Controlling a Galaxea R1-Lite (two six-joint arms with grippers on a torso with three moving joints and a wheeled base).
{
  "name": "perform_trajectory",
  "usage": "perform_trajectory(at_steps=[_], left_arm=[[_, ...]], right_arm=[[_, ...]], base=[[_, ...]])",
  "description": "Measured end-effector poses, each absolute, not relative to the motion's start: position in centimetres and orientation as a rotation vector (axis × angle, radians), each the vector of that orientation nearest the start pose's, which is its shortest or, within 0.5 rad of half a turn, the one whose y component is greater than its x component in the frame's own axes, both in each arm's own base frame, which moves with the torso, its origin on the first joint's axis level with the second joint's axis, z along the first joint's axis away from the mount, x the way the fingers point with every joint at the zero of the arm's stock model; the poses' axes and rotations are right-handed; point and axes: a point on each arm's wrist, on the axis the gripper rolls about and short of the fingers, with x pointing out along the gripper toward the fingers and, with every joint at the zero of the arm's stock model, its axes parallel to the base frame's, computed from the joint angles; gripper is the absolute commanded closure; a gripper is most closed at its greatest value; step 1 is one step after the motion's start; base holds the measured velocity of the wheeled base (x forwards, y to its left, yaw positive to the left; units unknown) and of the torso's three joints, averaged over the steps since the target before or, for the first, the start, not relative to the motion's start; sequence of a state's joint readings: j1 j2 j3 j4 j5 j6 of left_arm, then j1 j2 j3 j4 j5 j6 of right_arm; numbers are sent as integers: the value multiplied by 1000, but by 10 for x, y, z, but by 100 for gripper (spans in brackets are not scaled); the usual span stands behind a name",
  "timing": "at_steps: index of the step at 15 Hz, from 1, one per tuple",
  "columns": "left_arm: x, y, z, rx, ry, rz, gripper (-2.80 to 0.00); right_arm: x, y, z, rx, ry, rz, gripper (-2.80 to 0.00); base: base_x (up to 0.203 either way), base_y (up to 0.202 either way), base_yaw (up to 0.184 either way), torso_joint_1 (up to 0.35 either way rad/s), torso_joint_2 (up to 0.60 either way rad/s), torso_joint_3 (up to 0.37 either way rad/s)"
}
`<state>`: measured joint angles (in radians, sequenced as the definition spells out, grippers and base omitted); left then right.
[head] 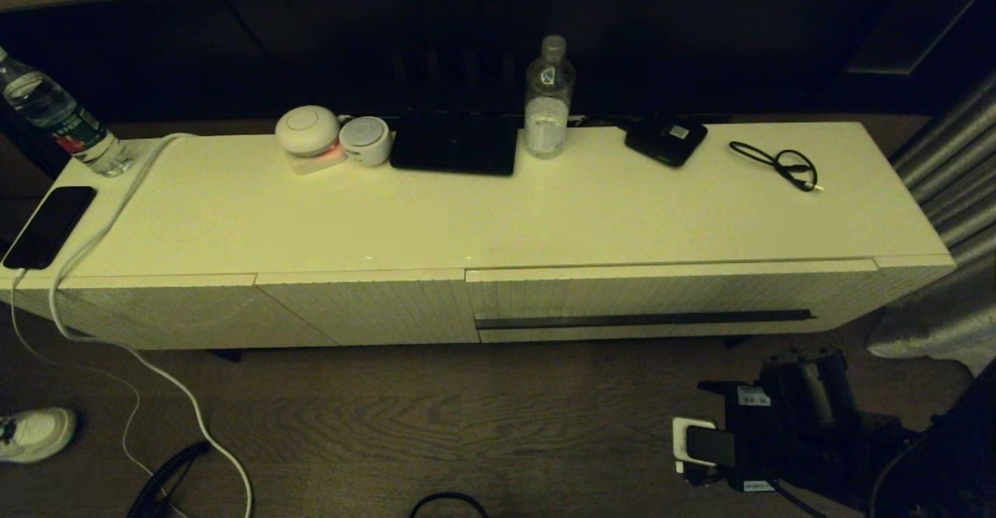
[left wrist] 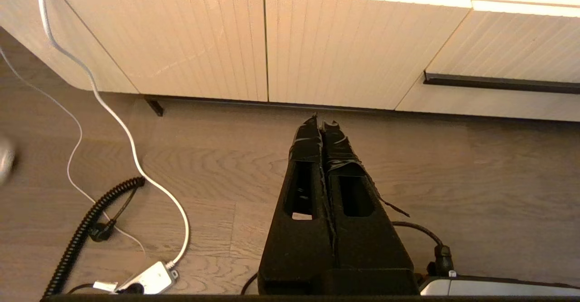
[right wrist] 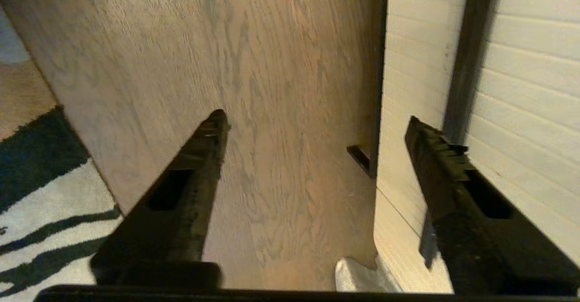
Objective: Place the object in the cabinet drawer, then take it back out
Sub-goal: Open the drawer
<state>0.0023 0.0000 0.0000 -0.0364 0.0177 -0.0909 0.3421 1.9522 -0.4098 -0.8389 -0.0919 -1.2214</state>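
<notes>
The cabinet drawer (head: pixel 669 292) is the wide ribbed cream front on the cabinet's right half, pushed in with its interior hidden. Its dark handle strip (head: pixel 644 320) runs along its lower part. The black umbrella is not in any view. My right gripper (right wrist: pixel 317 120) is open and empty, low above the floor just in front of the drawer front (right wrist: pixel 521 66), one finger close to the handle strip (right wrist: pixel 466 52). The right arm (head: pixel 794 417) shows at the lower right. My left gripper (left wrist: pixel 322 123) is shut on nothing, above the floor before the ribbed panels left of the drawer (left wrist: pixel 512 43).
On the cabinet top stand a water bottle (head: pixel 548 98), a black slab (head: pixel 455 143), two round white devices (head: pixel 327 138), a small labelled black device (head: pixel 666 141) and a thin black cable (head: pixel 778 164). A phone (head: pixel 48 226) and white cable (head: pixel 93 253) lie left. A curtain (head: pixel 949 191) hangs right.
</notes>
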Motion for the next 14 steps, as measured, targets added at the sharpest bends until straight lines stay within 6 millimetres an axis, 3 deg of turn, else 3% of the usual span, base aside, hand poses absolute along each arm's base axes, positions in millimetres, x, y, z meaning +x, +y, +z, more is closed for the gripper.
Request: perform_trajectory(at_steps=[6, 14], left_arm=[[-23, 0, 79, -91, -37, 18, 0], [-23, 0, 79, -92, -37, 19, 0]], right_arm=[[275, 83, 29, -1300, 510, 678, -280], [292, 81, 35, -1333, 497, 694, -280]], base=[[0, 0, 0, 0, 0, 0], [0, 0, 0, 0, 0, 0]])
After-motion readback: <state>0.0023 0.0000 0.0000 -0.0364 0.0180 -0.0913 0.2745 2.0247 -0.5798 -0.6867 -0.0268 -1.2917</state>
